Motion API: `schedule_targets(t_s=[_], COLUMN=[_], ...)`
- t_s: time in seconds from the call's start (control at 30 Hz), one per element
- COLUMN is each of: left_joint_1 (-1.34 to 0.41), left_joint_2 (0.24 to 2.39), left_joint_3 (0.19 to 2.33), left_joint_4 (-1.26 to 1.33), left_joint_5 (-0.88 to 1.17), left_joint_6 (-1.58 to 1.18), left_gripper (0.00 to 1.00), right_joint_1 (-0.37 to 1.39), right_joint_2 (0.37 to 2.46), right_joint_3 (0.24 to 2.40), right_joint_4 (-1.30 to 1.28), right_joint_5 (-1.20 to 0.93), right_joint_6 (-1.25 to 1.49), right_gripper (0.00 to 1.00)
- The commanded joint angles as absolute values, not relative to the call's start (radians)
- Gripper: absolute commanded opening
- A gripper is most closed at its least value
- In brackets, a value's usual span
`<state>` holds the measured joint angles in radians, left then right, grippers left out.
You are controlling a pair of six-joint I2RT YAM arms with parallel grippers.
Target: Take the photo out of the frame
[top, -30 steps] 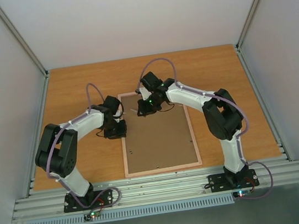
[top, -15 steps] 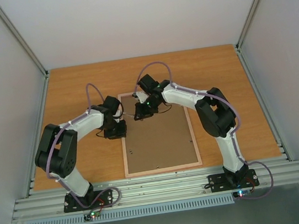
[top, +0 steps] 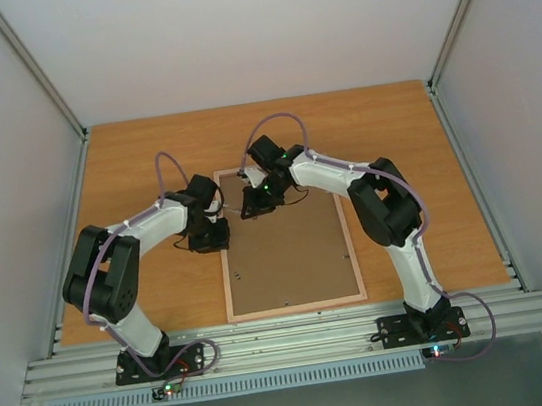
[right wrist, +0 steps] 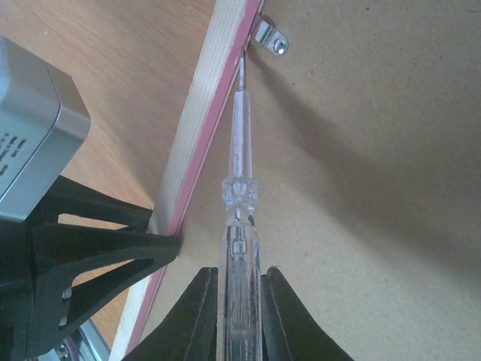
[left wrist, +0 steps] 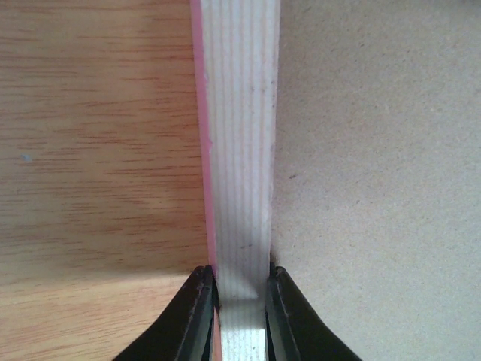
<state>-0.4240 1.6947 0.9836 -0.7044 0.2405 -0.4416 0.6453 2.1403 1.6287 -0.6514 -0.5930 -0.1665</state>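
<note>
Orange-brown wooden table bears the large thin rectangular frame, face down at its middle, light wood back up, pink edge showing, plain brown backing board inside. Left gripper clamps the frame's left rail. Right gripper grasps a clear plastic screwdriver, tip at a small metal clip.

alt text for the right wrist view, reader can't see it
The right pincer holds a clear-handled screwdriver, its thin metal tip reaching a small metal clip where the frame meets the brown backing board.
</note>
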Motion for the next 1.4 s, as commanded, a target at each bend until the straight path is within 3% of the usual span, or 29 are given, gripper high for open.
schedule_targets(t_s=[0.0, 1.37], left_joint_1=[-0.434, -0.434], left_joint_2=[1.681, 1.627], left_joint_3=[0.953, 0.875], left_joint_4=[-0.725, -0.715], left_joint_5=[0.331, 0.329], left_joint_6=[-0.443, -0.475], left_gripper=[0.10, 0.07], right_joint_1=[0.650, 0.548], right_joint_2=[2.178, 2.110], right_joint_3=[1.664, 1.477], right_joint_4=[-0.657, -0.335], right_joint_5=[-0.605, -0.629], right_joint_6=[-0.178, 0.106], right_gripper=[0.01, 0.01])
